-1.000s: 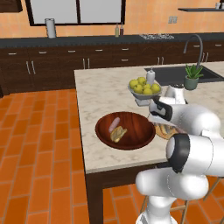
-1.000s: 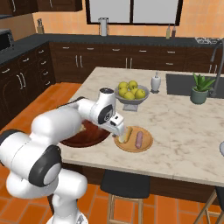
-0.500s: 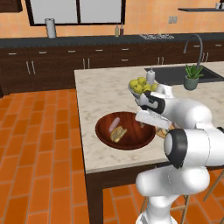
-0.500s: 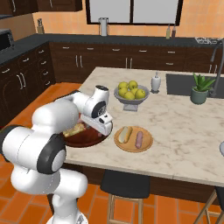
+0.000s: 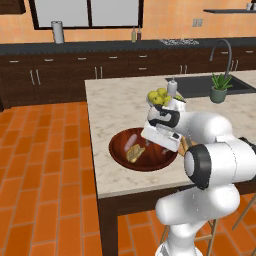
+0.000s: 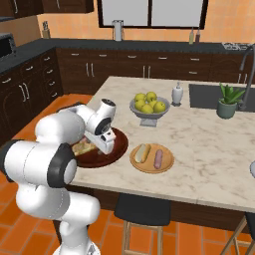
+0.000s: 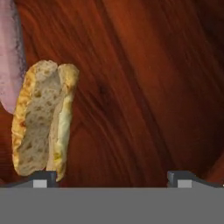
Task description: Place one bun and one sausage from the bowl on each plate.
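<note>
One plate (image 6: 169, 165), orange-tan at centre frame in the right base view, already carries a bun and a sausage, so the step in hand is judged to be the second pickup from the bowl (image 5: 165, 156). The gripper (image 7: 112, 177) hangs low over the bowl, fingertips wide apart and empty. The bun (image 7: 41, 118) lies at lower left of the hand view with the sausage (image 7: 11, 57) beyond it, so the next move calls for shifting left to straddle the bun before closing.

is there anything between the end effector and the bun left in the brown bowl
Nothing visible does. In the hand view the end effector is open over the bowl, with the bun lying off to one side beside the sausage, bare wood between.
</note>
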Robot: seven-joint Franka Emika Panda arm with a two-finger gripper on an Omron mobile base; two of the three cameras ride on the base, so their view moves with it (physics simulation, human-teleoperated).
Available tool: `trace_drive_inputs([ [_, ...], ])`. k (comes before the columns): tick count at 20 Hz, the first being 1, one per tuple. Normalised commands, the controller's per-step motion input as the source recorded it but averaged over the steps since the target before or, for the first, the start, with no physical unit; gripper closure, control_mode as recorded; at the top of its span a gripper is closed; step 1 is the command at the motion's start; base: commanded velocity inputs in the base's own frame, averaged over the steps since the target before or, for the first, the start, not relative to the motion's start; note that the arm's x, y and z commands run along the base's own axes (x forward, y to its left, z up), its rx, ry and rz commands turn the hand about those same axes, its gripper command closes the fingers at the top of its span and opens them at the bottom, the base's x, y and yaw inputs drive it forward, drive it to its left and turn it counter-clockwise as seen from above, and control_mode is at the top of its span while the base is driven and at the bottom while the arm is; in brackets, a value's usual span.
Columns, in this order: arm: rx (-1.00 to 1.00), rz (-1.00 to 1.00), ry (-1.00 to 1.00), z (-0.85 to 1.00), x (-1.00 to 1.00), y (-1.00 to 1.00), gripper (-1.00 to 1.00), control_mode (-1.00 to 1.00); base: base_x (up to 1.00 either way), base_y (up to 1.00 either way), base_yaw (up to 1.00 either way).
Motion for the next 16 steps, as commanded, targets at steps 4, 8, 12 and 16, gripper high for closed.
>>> trace_drive_inputs([
  [4, 0.12, -0.07, -0.09, -0.49, 0.47, 0.13, -1.00, -1.00, 0.00, 0.00, 0.00],
  [8, 0.08, -0.08, -0.01, -0.21, 0.37, 0.14, -1.00, -1.00, 0.00, 0.00, 0.00],
  [12, 0.00, -0.09, -0.04, -0.01, 0.26, 0.36, -1.00, -1.00, 0.00, 0.00, 0.00],
  [16, 0.00, -0.06, -0.09, -0.16, 0.14, 0.21, -1.00, -1.00, 0.00, 0.00, 0.00],
])
